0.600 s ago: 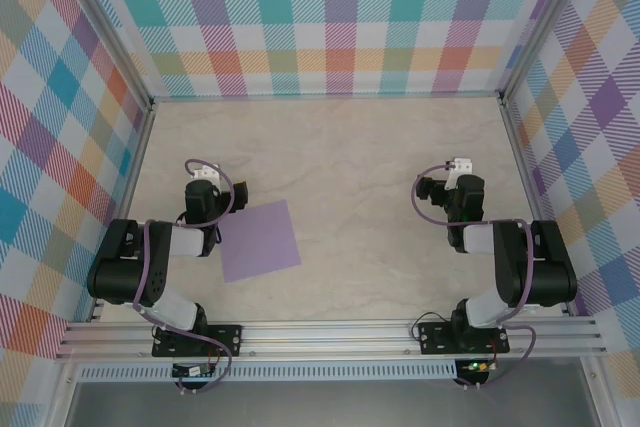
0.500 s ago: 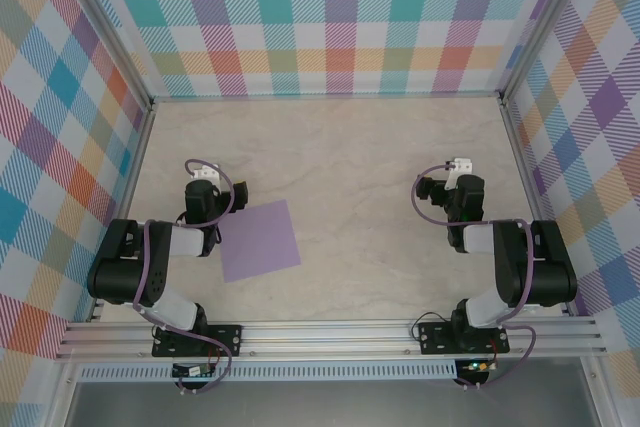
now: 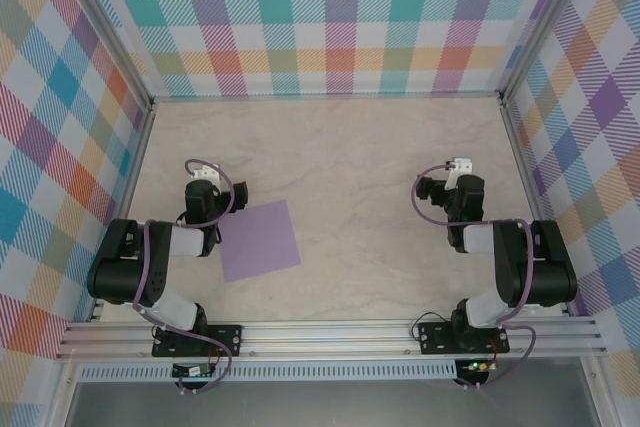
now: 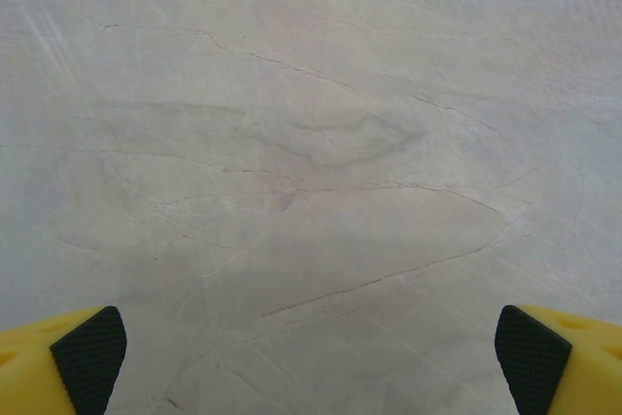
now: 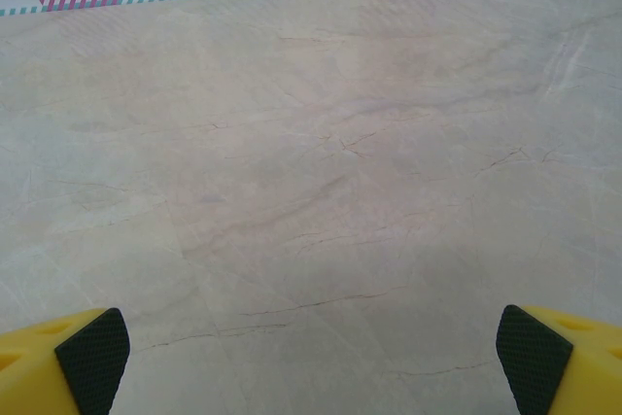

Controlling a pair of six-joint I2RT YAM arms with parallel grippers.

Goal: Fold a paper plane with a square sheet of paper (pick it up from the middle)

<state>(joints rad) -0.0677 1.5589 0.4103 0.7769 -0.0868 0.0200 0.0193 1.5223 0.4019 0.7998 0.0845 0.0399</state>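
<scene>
I see the left claw (image 4: 311,362) and right claw (image 5: 311,362) wide open, empty; the paper (image 3: 260,240) lies seemingly flat on the desk (image 3: 380,162).

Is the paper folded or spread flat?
Spread flat: the paper lies as a whole square on the table, no crease showing.

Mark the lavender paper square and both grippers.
square sheet of paper (image 3: 260,240): top view, centre of the sheet.
left gripper (image 4: 311,362): left wrist view, midway between its fingertips.
right gripper (image 5: 313,362): right wrist view, midway between its fingertips.
</scene>
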